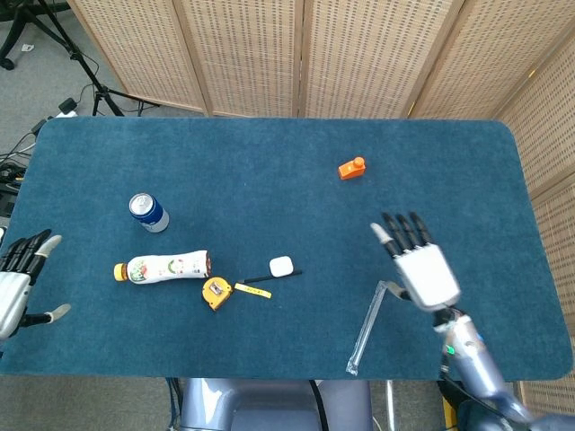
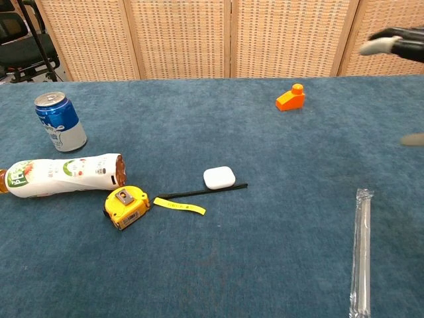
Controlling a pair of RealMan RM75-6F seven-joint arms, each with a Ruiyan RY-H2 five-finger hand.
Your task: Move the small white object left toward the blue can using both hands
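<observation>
Two hands apart from everything on the blue carpeted tabletop [image 1: 269, 162]. Right hand [image 1: 422, 265] raised at the right side, fingers spread and pointing far, holding nothing; only blurred fingertips [image 2: 384, 43] caught at the right edge of the chest view. Left hand [image 1: 16, 285] at the far left edge, above the tabletop's left side, fingers parted and empty.

Small white rounded object [image 2: 219, 177] lying flat near the middle of the tabletop, well apart from both hands. Touching or just beside its near edge, a thin black stick [image 2: 202, 192] running left to right. Just left of that, a short yellow tape strip [image 2: 179, 206] and a yellow tape measure case [image 2: 126, 205].

Further left, a white plastic bottle with a colourful label [image 2: 63, 175] lying on its side. Beyond it, toward the far left, an upright blue drink can [image 2: 59, 120], well apart from the white object.

Small orange bottle-shaped piece [image 2: 291, 97] at the far right-centre. Long clear plastic-wrapped straw [image 2: 361, 252] lying on the near right part of the tabletop, near the right hand in the head view.
</observation>
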